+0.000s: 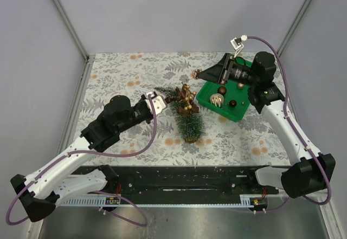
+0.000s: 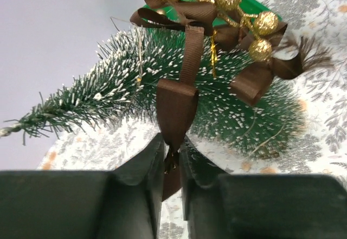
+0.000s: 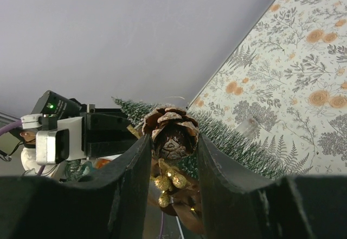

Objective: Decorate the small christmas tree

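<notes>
The small christmas tree (image 1: 188,121) leans on the tablecloth, its wooden base toward me and its tip (image 1: 160,92) pointing away from me and a little left. A brown ribbon bow with gold berries (image 1: 186,99) lies against its upper part. My left gripper (image 1: 167,100) is shut on a tail of this bow; the left wrist view shows the ribbon (image 2: 177,106) pinched in the gripper (image 2: 172,153), with the tree (image 2: 238,114) behind. My right gripper (image 1: 199,75) hovers above the tree and is shut on a frosted pine cone (image 3: 171,129), held in the gripper (image 3: 171,141) over the bow's berries (image 3: 169,182).
A green tray (image 1: 237,113) stands right of the tree, holding a silver ball (image 1: 217,99) and a few dark balls (image 1: 232,103). The floral tablecloth (image 1: 124,71) covers the table. Grey walls close in the back and sides.
</notes>
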Controlling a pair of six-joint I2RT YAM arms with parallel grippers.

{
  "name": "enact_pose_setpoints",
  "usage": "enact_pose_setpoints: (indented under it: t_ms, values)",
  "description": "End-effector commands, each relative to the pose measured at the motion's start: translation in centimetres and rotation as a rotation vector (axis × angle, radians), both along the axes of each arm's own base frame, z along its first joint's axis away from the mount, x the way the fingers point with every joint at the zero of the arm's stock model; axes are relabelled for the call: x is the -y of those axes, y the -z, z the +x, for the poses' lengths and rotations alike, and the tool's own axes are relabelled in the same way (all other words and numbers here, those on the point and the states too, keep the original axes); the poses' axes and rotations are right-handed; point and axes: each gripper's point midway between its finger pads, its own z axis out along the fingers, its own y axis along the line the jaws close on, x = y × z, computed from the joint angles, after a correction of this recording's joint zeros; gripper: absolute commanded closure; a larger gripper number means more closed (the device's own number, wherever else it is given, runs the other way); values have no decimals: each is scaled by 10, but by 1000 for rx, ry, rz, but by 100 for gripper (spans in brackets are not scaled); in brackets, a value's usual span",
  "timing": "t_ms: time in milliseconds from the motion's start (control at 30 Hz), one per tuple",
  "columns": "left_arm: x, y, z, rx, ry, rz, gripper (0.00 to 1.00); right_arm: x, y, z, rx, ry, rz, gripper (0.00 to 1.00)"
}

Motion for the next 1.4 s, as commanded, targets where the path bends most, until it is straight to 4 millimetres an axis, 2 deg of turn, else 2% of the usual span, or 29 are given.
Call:
enact_pose_setpoints:
  t_ms: [0,33,200,267,700,933,1233,1367]
  values:
    - [4,-29,13,164,-8,-35,65,-6,-1,5,44,-17,21,64]
    - [7,-29,15,174,-4,-29,60,-6,1,8,41,-14,19,64]
    - [14,-34,27,210,-12,-23,46,-7,16,15,18,-4,3,64]
    - [16,-36,30,219,-18,-27,44,-9,24,17,3,-10,-1,64]
    - [23,-45,26,240,35,-40,44,-20,67,10,-80,-47,-8,65]
    - [25,-49,24,255,56,-50,45,-24,78,2,-97,-64,-13,64]
    - [31,-55,21,274,92,-75,47,-19,109,-10,-143,-40,-57,62]
    - [31,-56,21,276,93,-82,47,-18,112,-9,-143,-25,-63,59]
